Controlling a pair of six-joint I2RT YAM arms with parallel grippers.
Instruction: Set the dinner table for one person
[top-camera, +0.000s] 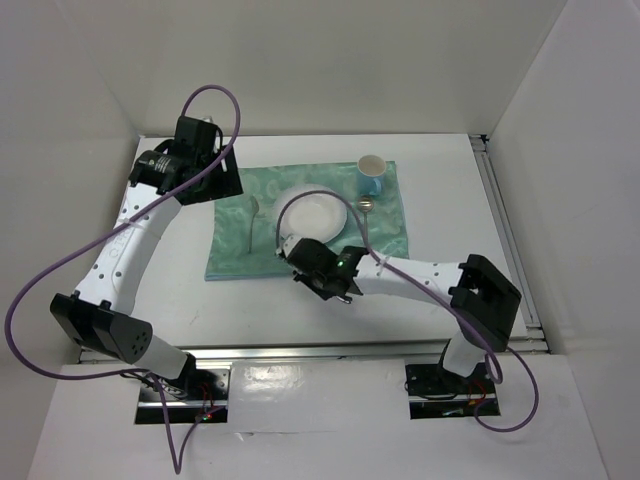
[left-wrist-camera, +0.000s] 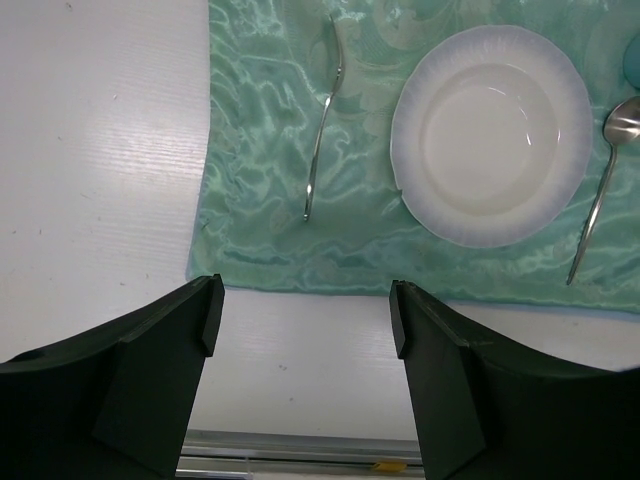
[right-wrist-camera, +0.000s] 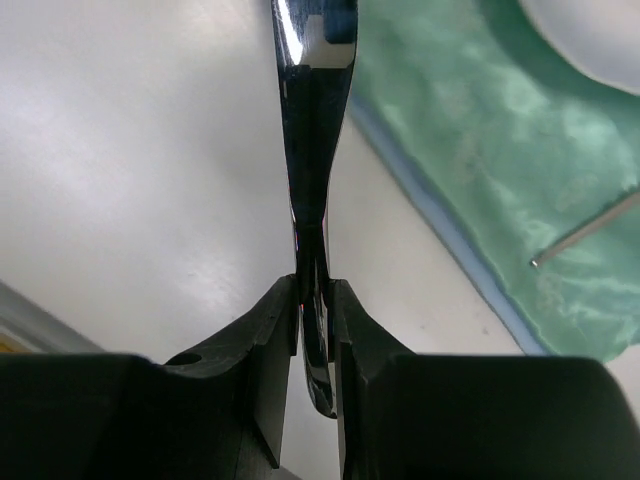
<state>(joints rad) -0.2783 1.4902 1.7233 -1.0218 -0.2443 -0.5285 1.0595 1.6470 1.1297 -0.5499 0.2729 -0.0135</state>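
The white desk (top-camera: 250, 310) is spanning the view and carrying at its middle one green mat (top-camera: 230, 255) with one plate (top-camera: 320, 215), one cup (top-camera: 371, 175), one fork (top-camera: 251, 225) and one spoon (top-camera: 366, 205). The right jaws are clenching one shiny knife (right-wrist-camera: 312, 150) beside the mat's near edge. The left jaws are hanging released near the desk's far-left corner.

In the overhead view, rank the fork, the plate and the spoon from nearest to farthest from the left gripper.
1. Fork, on the left side of the mat.
2. Plate, in the middle of the mat.
3. Spoon, just right of the plate.
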